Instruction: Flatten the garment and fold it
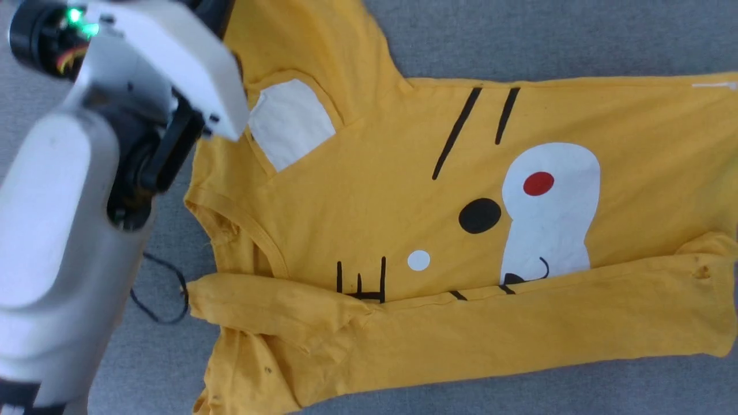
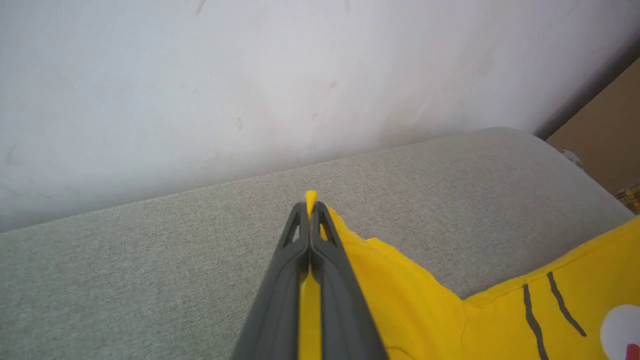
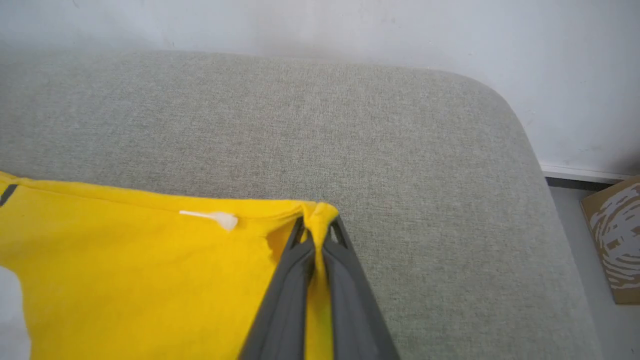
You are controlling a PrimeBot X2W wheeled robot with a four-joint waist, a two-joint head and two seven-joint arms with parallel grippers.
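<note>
Two grippers, both pinched shut on yellow cloth.

Left gripper (image 2: 311,206): in its wrist view the two dark fingers press together along their length. A strip of the garment (image 1: 403,190) is trapped between them, and a small tip of yellow pokes out past the fingertips. The held part is the far end of a sleeve. From the jaws the cloth runs down and right to the shirt body, where two black stripes show.

Right gripper (image 3: 316,225): fingers likewise closed, clamping a corner on the garment's far edge. Cloth bunches over the fingertips. A small white streak (image 3: 212,218) sits on that edge just left of the grip. Whether this corner is lifted clear of the surface cannot be told.

Head view: the garment lies print side up on the grey cushion (image 1: 519,34), turned sideways, neck opening to the left and hem to the right. Its near long side is folded up over the print as a band, covering the bottom of the large white patch. The near sleeve lies crumpled at lower left.

The pale left arm (image 1: 52,230), blurred, takes up the left side, its wrist above the far sleeve. A black cable (image 1: 164,300) loops out from behind the arm, just beside the near sleeve. A pale wall (image 2: 250,75) stands behind the cushion. A cardboard box (image 3: 615,240) sits beyond the cushion's rounded corner.
</note>
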